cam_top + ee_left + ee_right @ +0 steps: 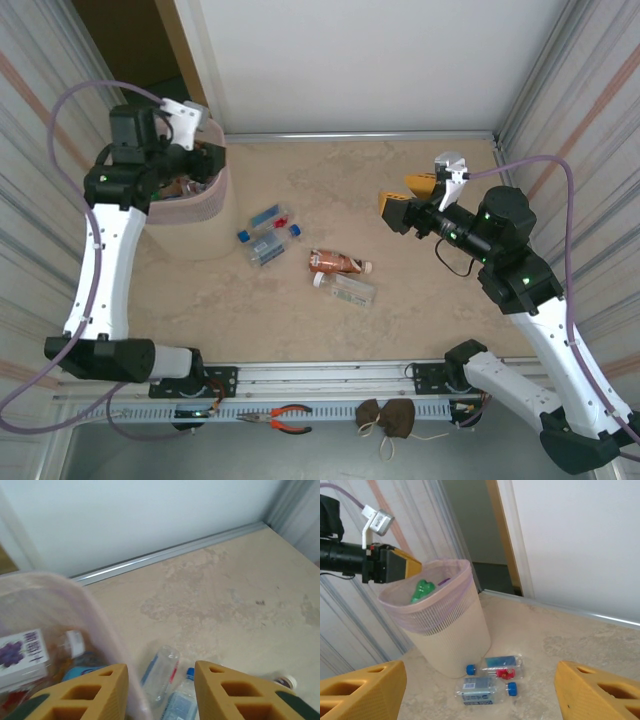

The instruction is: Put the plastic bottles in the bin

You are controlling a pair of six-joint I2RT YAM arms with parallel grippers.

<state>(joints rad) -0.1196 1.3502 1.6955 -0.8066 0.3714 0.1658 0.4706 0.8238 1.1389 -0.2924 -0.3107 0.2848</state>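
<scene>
Clear, brown small plastic bottles [352,291]: likely light, thin-walled, slippery; grip mid-body; left gripper [160,680] parted, empty; right gripper [480,680] wide, empty.

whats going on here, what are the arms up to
Two robot arms are clearing plastic bottles off a table into a pink bin. The left pincer hangs at the bin's rim, open and empty, with some bottles lying inside. The right pincer hovers wide open and empty over the table, where several bottles lie: a cluster beside the bin, two nearer the middle.
</scene>
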